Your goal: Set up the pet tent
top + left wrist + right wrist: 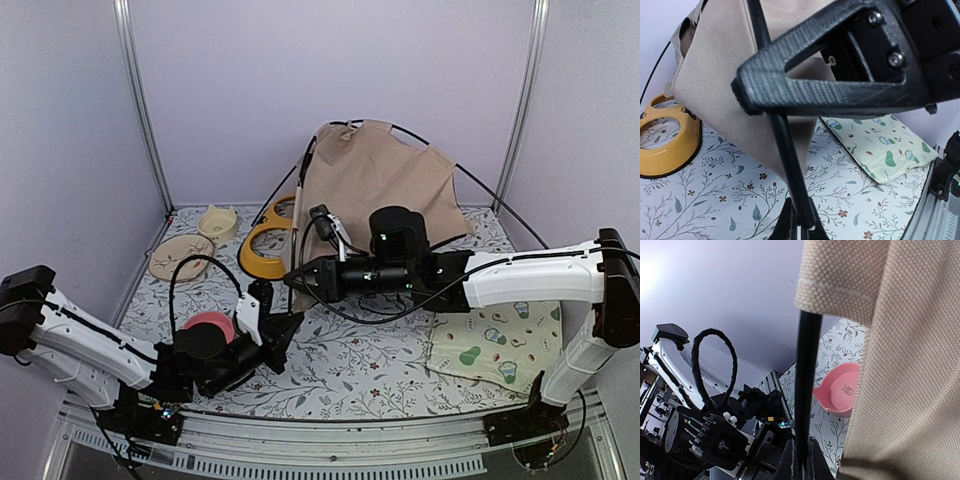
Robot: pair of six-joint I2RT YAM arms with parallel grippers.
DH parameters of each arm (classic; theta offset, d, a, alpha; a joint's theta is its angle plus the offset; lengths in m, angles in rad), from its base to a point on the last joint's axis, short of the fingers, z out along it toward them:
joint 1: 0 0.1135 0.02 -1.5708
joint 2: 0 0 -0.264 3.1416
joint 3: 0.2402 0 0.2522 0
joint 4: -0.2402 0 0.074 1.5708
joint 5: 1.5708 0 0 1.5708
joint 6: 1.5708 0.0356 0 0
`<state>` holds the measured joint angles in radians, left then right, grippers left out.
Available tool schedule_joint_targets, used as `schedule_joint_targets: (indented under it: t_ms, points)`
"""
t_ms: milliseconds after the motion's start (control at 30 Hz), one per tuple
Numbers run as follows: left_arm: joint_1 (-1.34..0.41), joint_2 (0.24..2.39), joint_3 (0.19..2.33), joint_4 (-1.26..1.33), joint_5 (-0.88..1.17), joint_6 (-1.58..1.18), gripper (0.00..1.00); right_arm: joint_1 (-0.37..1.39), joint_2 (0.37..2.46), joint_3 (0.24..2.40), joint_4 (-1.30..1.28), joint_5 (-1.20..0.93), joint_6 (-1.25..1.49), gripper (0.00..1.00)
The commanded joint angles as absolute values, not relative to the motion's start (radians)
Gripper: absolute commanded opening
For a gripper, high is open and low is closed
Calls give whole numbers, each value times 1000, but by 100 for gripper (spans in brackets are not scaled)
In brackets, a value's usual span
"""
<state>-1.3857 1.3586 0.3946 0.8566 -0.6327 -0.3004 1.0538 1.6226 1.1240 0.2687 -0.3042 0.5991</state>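
Note:
The pet tent [375, 185], tan fabric with thin black poles, stands half collapsed at the back centre. My left gripper [288, 326] is shut on the lower end of a black tent pole [790, 165], well above the table in front of the tent's near left corner. My right gripper [298, 275] is shut on the same pole [805, 390] a little higher up, next to the fabric edge [900, 365]. In the left wrist view my left gripper [802, 226] holds the pole, and the right gripper's finger [840, 85] crosses it above. My right gripper [801, 458] shows shut on the pole.
A yellow double-bowl feeder [265, 245] lies left of the tent. A pink bowl [210, 325] sits beside my left arm. A cream bowl [217, 222] and a tan dish [180, 257] lie at the back left. A cream mat with green prints [497, 345] lies at the right.

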Motion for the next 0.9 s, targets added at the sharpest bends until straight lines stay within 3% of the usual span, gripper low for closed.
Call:
schedule_joint_targets:
  t_ms: [0,867]
  points:
    - [-1447,1395,372,729,-508,-305,0,971,1587,1203,427,-87,562,0]
    - [-1424,1436,406,665,-531,-360,0,946,1472,1118,405,-84,598,0]
